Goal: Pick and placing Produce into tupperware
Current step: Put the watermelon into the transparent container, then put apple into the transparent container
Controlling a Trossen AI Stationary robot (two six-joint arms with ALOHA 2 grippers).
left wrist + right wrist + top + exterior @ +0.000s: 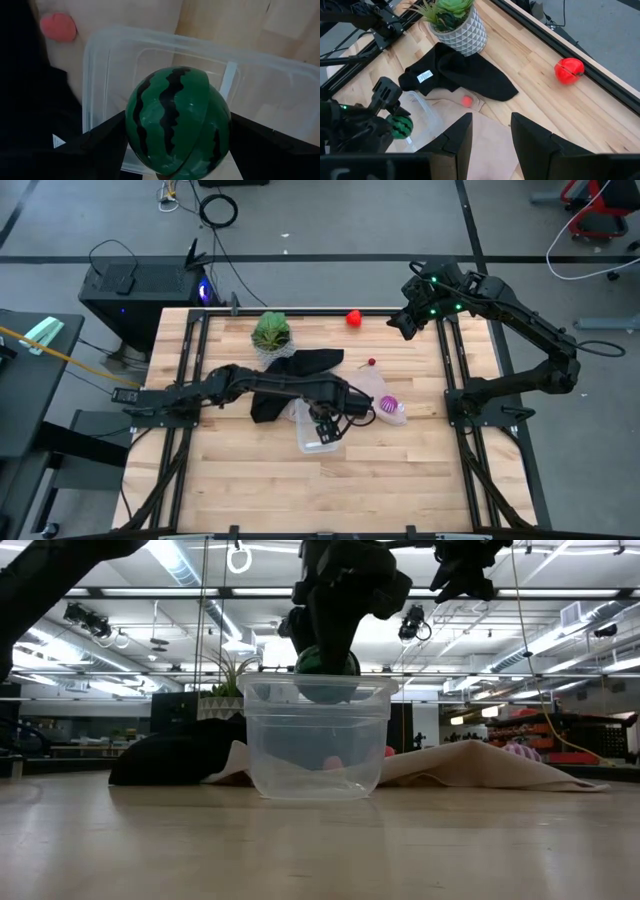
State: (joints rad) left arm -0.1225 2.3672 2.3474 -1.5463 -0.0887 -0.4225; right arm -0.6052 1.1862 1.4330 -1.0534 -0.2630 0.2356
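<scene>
Overhead, left gripper sits above the tub mid-worktop; right gripper waits at the far edge near the red fruit, the purple fruit beside the tub. Level view: melon at the tub's rim. Left wrist: fingers clamp the melon over the tub. Right wrist: its fingers stand parted, holding nothing.

No words or numbers can be read anywhere. The soft black cloth lying on the wooden worktop has a small white tag sewn on it. There are tiny dark marks on the tag, but they are too small to make out.
</scene>
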